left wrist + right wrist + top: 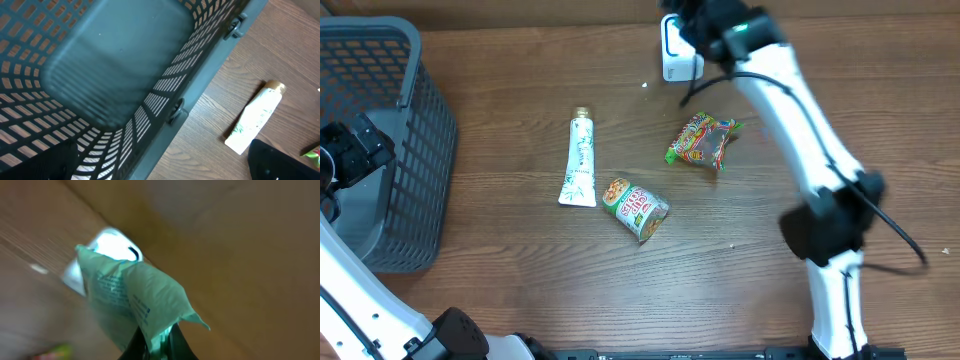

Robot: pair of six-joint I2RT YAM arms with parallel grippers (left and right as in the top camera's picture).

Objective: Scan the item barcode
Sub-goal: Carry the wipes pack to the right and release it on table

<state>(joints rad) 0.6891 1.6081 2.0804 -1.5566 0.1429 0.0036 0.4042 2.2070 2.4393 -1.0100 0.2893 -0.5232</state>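
Observation:
A pale green packet (145, 300) with small blue print hangs pinched at its lower edge in my right gripper (157, 340), which is shut on it. Just behind the packet is the white scanner (112, 245). From overhead, the right gripper (685, 25) is at the table's far edge, right by the scanner (678, 62), and the arm hides the packet. My left gripper (355, 150) hovers over the dark basket (420, 150). Its fingers (285, 162) are spread wide with nothing between them.
On the wooden table lie a white tube (580, 160), a printed can (636, 208) on its side and a colourful snack bag (704, 140). The left wrist view shows the basket wall (210, 75) and the tube (255, 117) beside it.

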